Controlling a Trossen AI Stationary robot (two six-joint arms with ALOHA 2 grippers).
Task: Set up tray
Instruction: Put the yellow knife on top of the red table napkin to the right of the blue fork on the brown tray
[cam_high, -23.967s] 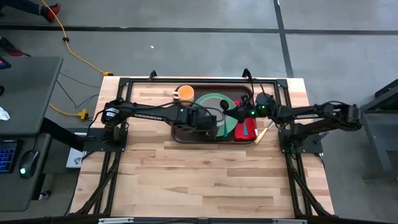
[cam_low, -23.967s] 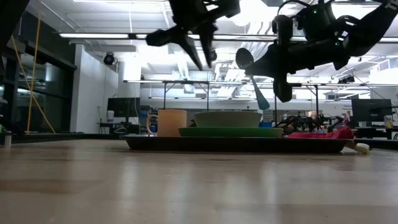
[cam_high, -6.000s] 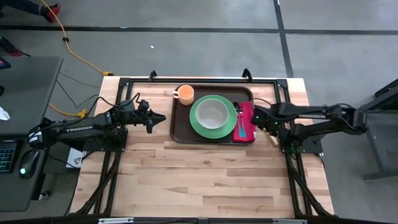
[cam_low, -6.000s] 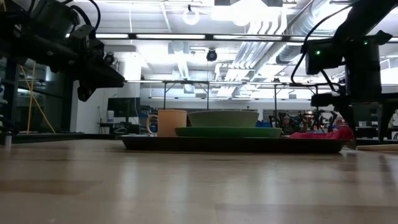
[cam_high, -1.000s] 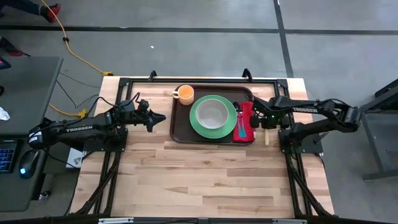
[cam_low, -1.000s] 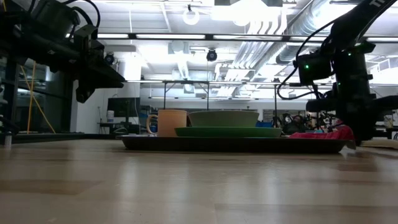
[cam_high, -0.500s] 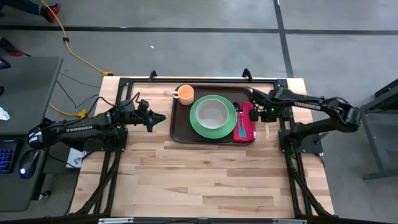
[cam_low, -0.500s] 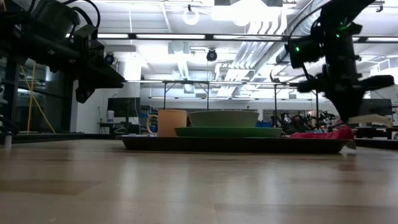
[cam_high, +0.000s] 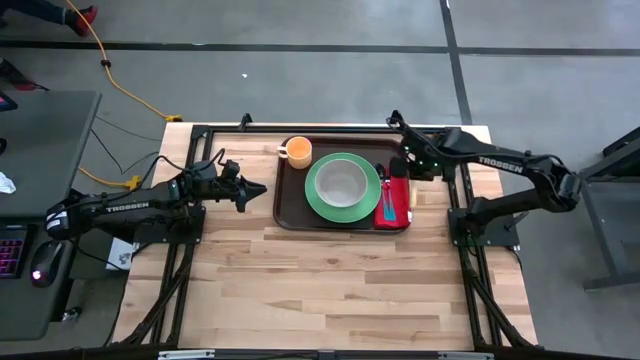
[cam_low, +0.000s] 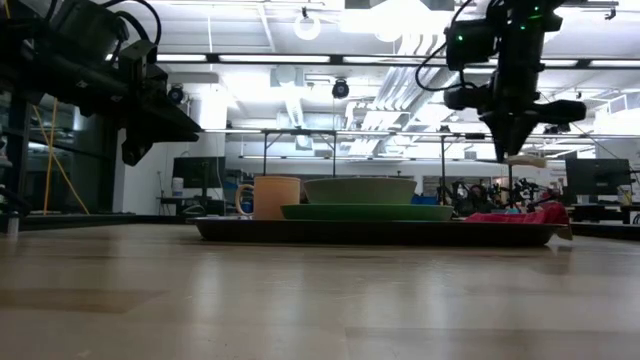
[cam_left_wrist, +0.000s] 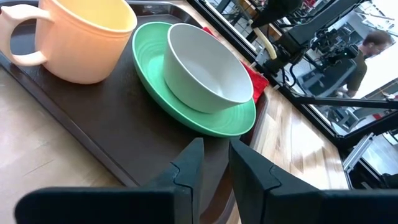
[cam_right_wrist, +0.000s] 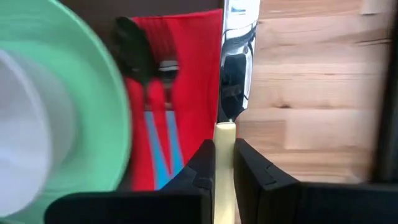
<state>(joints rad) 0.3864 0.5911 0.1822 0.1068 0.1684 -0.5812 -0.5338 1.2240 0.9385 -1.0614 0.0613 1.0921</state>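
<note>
Right gripper (cam_right_wrist: 224, 163) clamps knife (cam_right_wrist: 235, 68) by its cream handle, above red napkin (cam_right_wrist: 183, 93), apparently to lay it there; left gripper (cam_left_wrist: 214, 165) waits beside tray (cam_high: 290, 205), fingers slightly apart, empty.

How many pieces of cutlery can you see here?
3. Two blue-handled pieces, a fork and a spoon, lie on the red napkin in the tray; the right gripper holds a knife above the tray's right edge. Others may be hidden.

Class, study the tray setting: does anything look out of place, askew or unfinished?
One thing: the knife is not laid down yet. The right gripper holds it by its cream handle above the red napkin's outer edge. On the tray, the cup, plate and bowl sit neatly.
</note>
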